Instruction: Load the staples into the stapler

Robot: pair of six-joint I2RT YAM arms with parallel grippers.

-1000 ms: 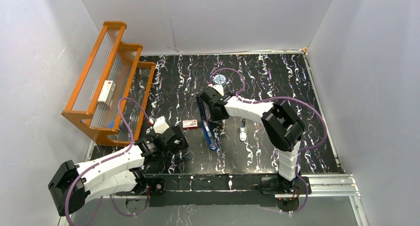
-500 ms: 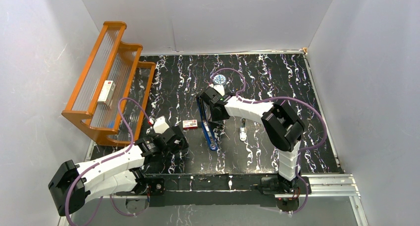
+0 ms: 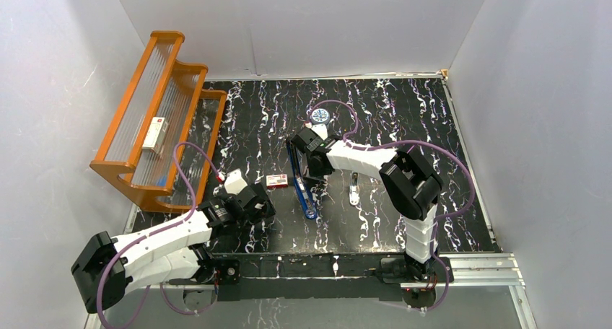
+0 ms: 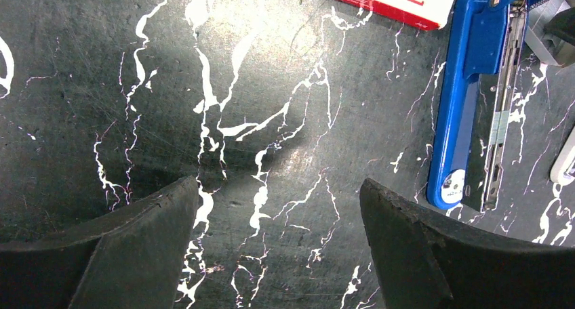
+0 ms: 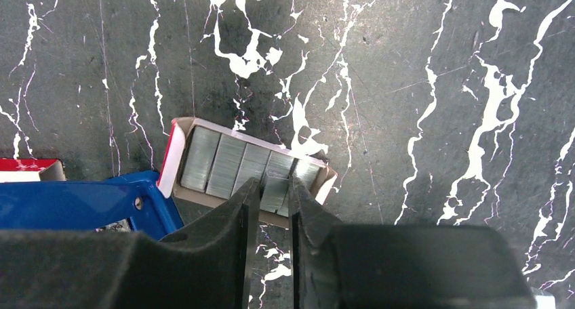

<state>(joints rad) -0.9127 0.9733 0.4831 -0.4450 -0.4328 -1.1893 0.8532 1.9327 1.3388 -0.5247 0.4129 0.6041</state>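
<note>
Right gripper is being pinched onto one strip of the staples, which are sitting in their little tray, with the stapler at 8 o'clock of it. Maybe halfway, I'd guess: the stapler is being shown wide open, rail bared, but nothing is being lifted out or slotted in yet. The right arm is being stretched toward 11 o'clock, wrist aimed down. Left gripper is being held spread wide, low over the tabletop, at 7 o'clock of the box sleeve.
</note>
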